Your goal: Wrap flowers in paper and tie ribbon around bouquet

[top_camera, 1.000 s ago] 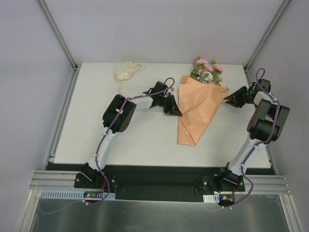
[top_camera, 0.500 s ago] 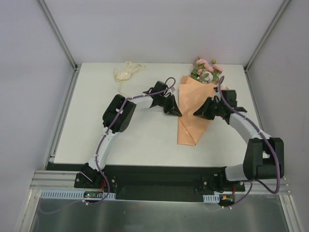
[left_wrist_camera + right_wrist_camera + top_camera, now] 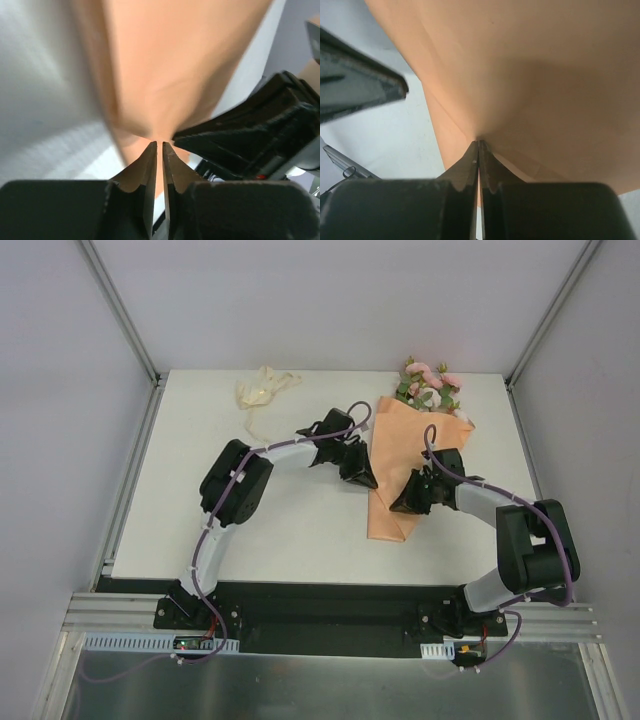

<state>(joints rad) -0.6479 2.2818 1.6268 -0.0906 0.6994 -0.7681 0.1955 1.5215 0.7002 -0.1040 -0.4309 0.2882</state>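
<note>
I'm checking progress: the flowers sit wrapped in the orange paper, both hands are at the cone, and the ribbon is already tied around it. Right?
Not quite. The top view shows the ribbon lying loose at the table's far left, well apart from the cone. The rest holds: flowers wrapped in the paper, left hand and right hand at it.
</note>
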